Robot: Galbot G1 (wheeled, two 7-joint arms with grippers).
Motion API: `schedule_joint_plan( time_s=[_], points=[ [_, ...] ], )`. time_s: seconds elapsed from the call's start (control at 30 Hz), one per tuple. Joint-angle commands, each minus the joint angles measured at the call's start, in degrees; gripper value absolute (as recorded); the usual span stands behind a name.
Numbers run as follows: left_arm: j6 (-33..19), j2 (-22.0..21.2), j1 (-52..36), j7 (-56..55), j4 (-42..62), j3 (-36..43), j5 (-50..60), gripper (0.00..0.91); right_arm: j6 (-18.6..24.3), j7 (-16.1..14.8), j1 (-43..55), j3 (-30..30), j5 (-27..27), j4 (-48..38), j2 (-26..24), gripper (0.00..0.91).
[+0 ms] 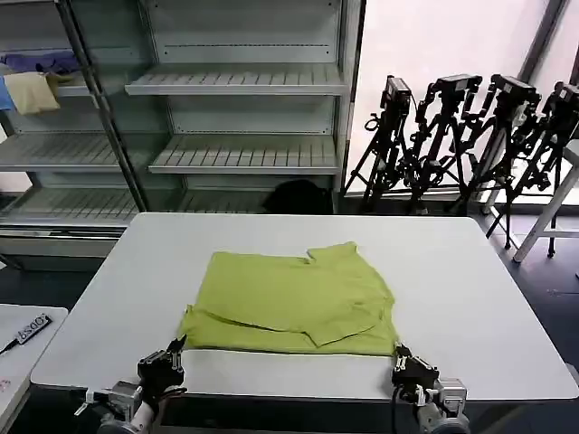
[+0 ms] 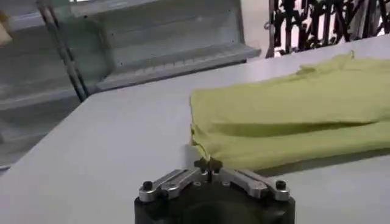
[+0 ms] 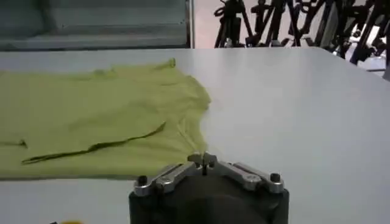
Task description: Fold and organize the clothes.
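Closed left gripper (image 1: 174, 360), right gripper (image 1: 404, 366); folded T-shirt (image 1: 294, 303)

A white desk (image 1: 470, 298) stands in the middle of the room, and its surface is plain and smooth. Behind it there is a grey metal shelf unit (image 1: 244, 108) with several slatted shelves. On the upper shelf at the far left lie a pale yellow cloth (image 1: 32, 92) and a blue-purple cloth (image 1: 41, 61). To the right of the shelves a big window (image 1: 452, 54) gives strong daylight. In front of the window stand some black tripods (image 1: 461, 136), close together. The floor (image 1: 543, 271) is dark grey. A second white surface (image 1: 23, 339) is at the left edge.
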Motion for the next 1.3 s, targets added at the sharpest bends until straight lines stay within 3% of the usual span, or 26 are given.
schedule_joint_plan(
  time_s=[0.03,0.5,0.7,0.9,1.3],
  points=[
    [-0.66,-0.76,2.31,-2.8,-1.22,-0.91,0.16,0.907,-0.05,0.06,-1.62,-0.87,-0.75,0.96,0.35,0.907],
    [-1.26,-2.59,-2.12,-5.38,-4.9,-1.71,-2.52,0.907,2.81,0.52,2.93,1.16,0.29,3.7,1.45,0.907],
    [0.2,-1.44,-7.23,-4.58,-8.08,-0.45,-6.64,0.907,-0.21,-0.62,10.08,1.84,1.68,6.3,0.82,0.907],
    [7.43,1.06,-21.36,-3.23,-1.99,1.87,-9.9,0.907,-0.59,-1.74,23.87,-0.59,1.78,-4.36,-0.71,0.907],
    [7.69,9.33,-37.98,0.48,19.08,10.67,-8.64,0.907,-0.84,-2.92,43.98,-4.84,2.34,-28.09,-0.55,0.907]
  ],
)
